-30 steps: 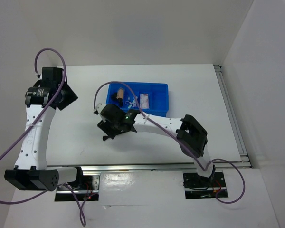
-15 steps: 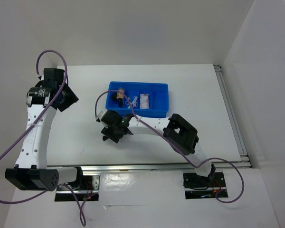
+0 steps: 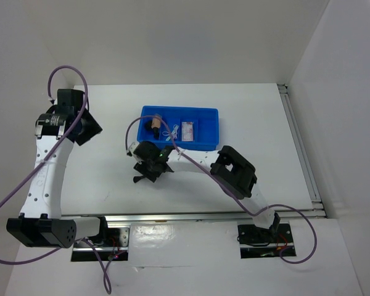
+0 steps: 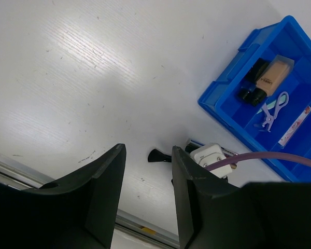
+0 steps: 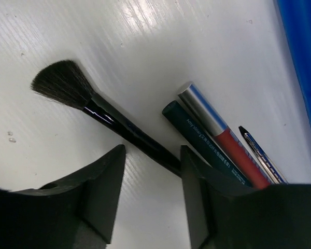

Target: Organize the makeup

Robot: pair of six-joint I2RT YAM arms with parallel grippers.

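- brush point(image 5: 109, 116), betw. fingers of right end effector point(image 5: 151, 155): black bristles, glossy black handle
- pencil point(image 5: 207, 150), just by its right finger: dark teal w/ pale lettering
- tube point(image 5: 217, 136), next over: silver cap, blue band, red body
- slim pen point(image 5: 260, 154), beyond that: black tip, blue & silver
- tray point(image 4: 225, 111), ahead-right of left end effector point(image 4: 148, 155): bright blue
- in tray: tan stub point(image 4: 273, 77) w/ black cap, lilac piece point(image 4: 272, 111), pinkish packet point(image 4: 296, 118)
- both end effectors black; counter point(image 5: 67, 31) white; cable point(image 4: 269, 157) purple

A blue divided tray point(image 3: 209, 131) stands on the white worktop point(image 3: 259, 117) just beyond the right gripper point(image 3: 143, 174) and a little to its right, while a metal rail point(image 3: 302, 148) borders the worktop far to its right.
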